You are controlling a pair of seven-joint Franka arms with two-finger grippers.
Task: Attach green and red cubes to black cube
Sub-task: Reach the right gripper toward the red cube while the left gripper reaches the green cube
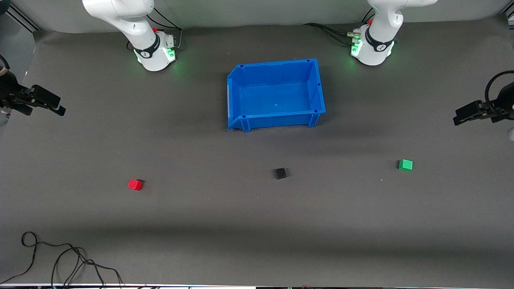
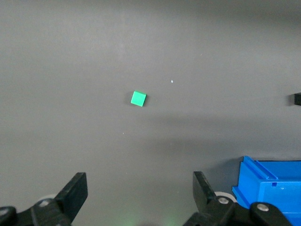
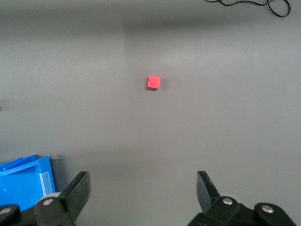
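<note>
The black cube [image 1: 280, 173] lies alone mid-table, nearer to the front camera than the blue bin. The green cube [image 1: 405, 165] [image 2: 138, 99] rests toward the left arm's end. Toward the right arm's end sits the red cube [image 1: 135, 184] [image 3: 154, 82]. My left gripper [image 1: 459, 116] [image 2: 140, 188] hangs open and empty in the air at the left arm's end of the table, well clear of the green cube. My right gripper [image 1: 56, 107] [image 3: 143, 188] hangs open and empty at the right arm's end, well clear of the red cube. A sliver of the black cube [image 2: 297, 99] shows in the left wrist view.
An open-topped blue bin [image 1: 242, 98] [image 2: 268, 176] [image 3: 21, 167] stands on the dark table mat between the two arm bases. Loose black cables [image 1: 60, 257] [image 3: 263, 4] lie at the table edge nearest the front camera, toward the right arm's end.
</note>
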